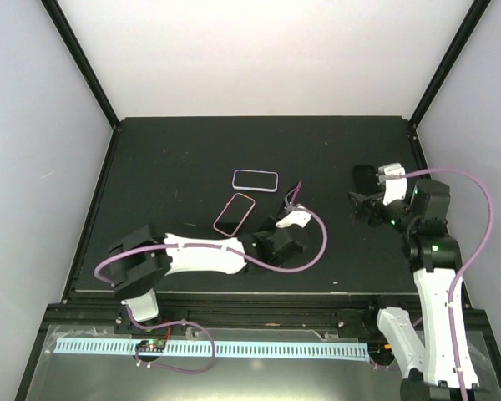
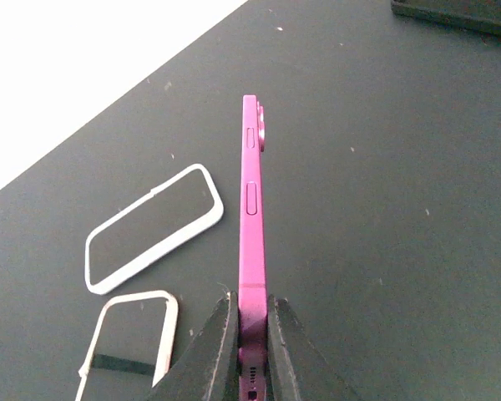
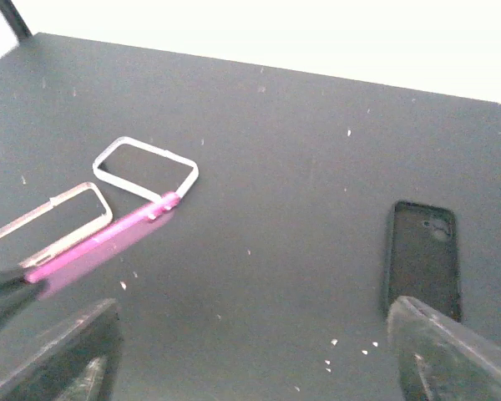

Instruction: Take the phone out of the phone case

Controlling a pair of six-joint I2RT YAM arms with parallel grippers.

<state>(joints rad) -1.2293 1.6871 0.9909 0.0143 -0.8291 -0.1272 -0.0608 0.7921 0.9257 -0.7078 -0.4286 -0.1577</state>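
Near the middle of the counter, the left claw (image 2: 252,305) pinches the pink phone (image 2: 250,209) by its bottom end, bare and turned on its thin side. Just to its left lie a pinkish frame (image 1: 235,214) and a white frame (image 1: 255,180). Toward the right edge, the right claw (image 3: 252,322) is spread wide and empty; the black phone case (image 3: 423,251) lies flat just ahead of it.

Non-task items on black table (image 1: 167,159).
White bumper frame (image 1: 255,171) lies flat mid-table, table surface visible through it; black case (image 1: 364,177) lies flat at far right, well apart. White perforated strip (image 1: 234,348) runs left-right beyond the near edge.
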